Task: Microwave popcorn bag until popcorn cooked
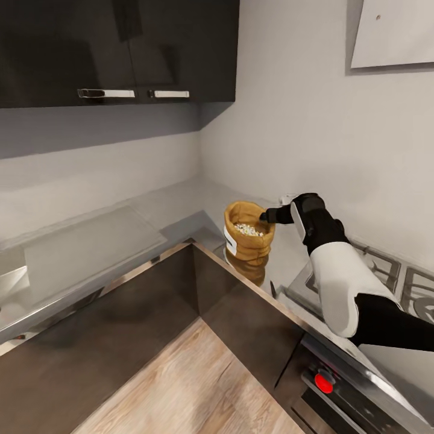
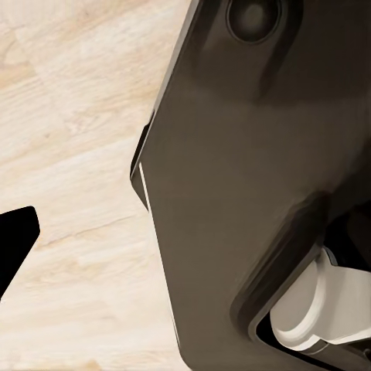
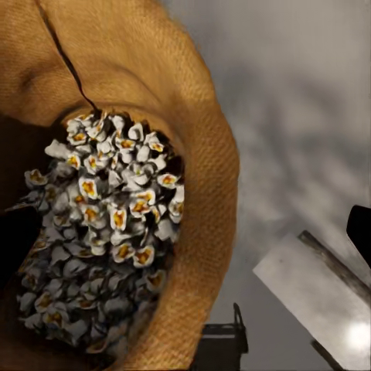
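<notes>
The bag (image 1: pixel 248 237) is seen upright on the counter (image 1: pixel 175 208) in the corner, just beside the hob (image 1: pixel 386 271); it is filled with a heap of popcorn (image 1: pixel 248 229), shown close in the right wrist view as white pieces with yellow centres (image 3: pixel 100 232). The right gripper (image 1: pixel 264 216) is placed at the rolled rim on the hob side; whether its fingers are spread, or closed on the rim, cannot be told, since they are dark and small against the sack.

The bag is judged light, soft and easily crushed; its woven wall would probably fold under a hard pinch, and the loose popcorn could be spilled if it is tipped. The thick rolled rim is judged the firmest place to be taken, with the sack kept upright.

The microwave is not made out here; the lettering on the white label (image 1: pixel 229 240) is too small to be read. In the left wrist view dark robot casing (image 2: pixel 255 193) over wood floor (image 2: pixel 69 154) is seen; the state of the left fingers cannot be told.
</notes>
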Controlling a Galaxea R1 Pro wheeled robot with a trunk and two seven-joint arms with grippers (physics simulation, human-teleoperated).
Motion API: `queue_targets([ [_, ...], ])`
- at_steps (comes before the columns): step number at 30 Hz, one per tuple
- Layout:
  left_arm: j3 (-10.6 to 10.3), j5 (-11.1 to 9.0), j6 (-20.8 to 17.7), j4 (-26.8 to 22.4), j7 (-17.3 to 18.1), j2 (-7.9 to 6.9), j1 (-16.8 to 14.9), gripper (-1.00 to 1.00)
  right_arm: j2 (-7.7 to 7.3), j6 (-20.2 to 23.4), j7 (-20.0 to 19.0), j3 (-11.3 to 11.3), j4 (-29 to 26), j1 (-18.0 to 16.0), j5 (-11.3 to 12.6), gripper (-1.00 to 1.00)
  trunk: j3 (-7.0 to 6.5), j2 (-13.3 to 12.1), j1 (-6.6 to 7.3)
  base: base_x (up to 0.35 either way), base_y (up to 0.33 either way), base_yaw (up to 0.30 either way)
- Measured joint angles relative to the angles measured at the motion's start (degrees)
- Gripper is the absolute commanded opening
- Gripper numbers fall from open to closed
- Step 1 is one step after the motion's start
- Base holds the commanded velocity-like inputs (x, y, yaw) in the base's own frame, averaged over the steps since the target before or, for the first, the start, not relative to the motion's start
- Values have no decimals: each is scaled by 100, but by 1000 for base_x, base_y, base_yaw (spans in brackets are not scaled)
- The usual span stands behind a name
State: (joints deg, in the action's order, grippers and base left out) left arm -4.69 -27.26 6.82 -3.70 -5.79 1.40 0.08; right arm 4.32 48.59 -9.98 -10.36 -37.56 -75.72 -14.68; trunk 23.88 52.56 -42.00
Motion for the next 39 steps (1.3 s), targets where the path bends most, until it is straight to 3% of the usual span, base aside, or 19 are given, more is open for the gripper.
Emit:
queue_targets([
  [5,7,0,27,0,0,0,-1,100,-37,28,-38,32,-4,33,-39,100,0,-2,-3,145,0,0],
  [7,-3,0,20,0,0,0,0,100,29,78,25,29,32,98,-35,100,0,-1,-3,0,0,0],
  [25,8,9,11,-9,0,9,0,100,61,-492,71,-10,-145,167,-45,100,0,-1,-3,-50,0,0],
  [26,8,9,11,-9,0,9,0,100,61,-727,135,-9,-107,174,-33,100,0,-1,-3,-3,0,0],
  [33,1,9,11,-9,0,9,0,100,62,-1317,487,-2,298,329,-2,100,0,-1,-3,0,0,0],
  [39,0,9,11,-9,0,9,0,100,52,-1435,476,-8,414,336,7,100,0,-1,-3,0,0,0],
])
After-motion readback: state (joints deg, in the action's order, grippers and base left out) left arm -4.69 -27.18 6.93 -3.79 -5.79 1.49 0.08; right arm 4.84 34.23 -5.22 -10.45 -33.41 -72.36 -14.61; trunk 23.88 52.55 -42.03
